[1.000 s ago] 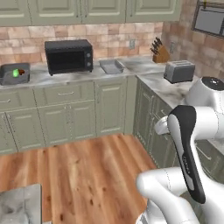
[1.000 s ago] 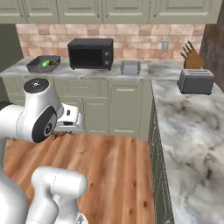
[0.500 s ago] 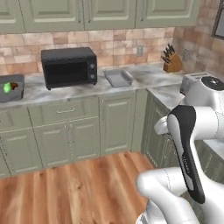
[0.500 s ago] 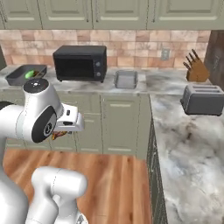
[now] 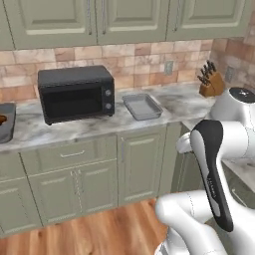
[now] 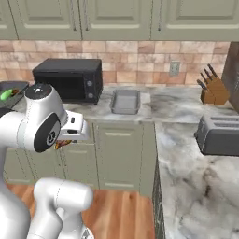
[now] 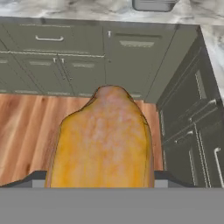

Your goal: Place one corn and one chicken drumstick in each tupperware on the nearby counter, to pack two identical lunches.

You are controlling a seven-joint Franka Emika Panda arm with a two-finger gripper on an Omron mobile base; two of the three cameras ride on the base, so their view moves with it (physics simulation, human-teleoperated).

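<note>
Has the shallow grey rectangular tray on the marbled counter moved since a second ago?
No. The tray lies just right of the black microwave, as before; the whole view shifted, so the camera moved, not the tray.

I found nothing I could read. The microwave (image 5: 75,93) had small round controls on its right side, but any marks there were too blurred for me to make out. The toaster (image 6: 219,135), the knife block (image 6: 212,92) and the cabinet fronts (image 5: 134,167) bore no lettering I could see.
</note>
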